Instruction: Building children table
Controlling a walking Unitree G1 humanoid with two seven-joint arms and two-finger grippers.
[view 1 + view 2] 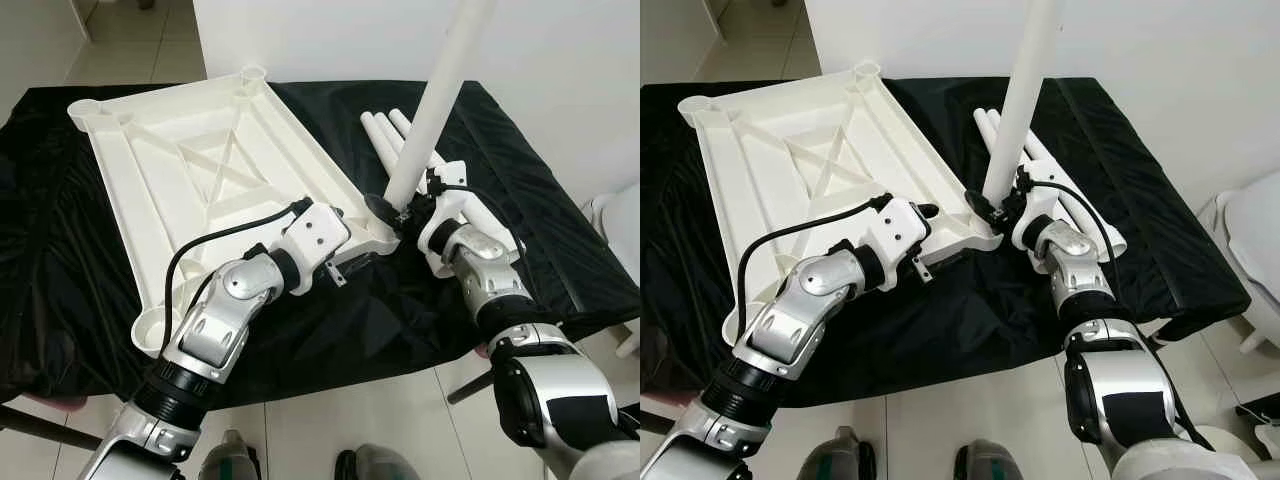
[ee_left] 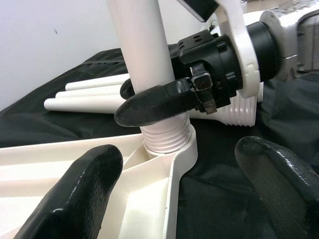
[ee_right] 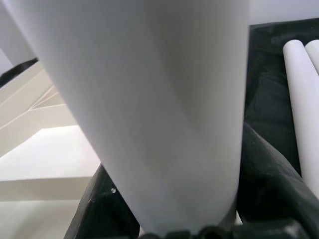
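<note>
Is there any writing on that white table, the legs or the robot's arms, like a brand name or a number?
None that can be read. The upturned white tabletop, the upright leg held by the right gripper, the spare legs on the black cloth and the left gripper carry no words, numbers or signs.

The right gripper (image 1: 398, 208) is clamped on the upright table leg (image 1: 432, 100), which stands in the corner socket of the upturned tabletop (image 1: 190, 170) and blocks the way straight ahead of the left gripper (image 2: 174, 199). Just behind the right gripper, three spare legs (image 1: 385, 135) lie on the black-draped bench (image 1: 560, 230). Bare cloth lies open between the two forearms, beside the left gripper's spread fingers (image 2: 75, 194).
</note>
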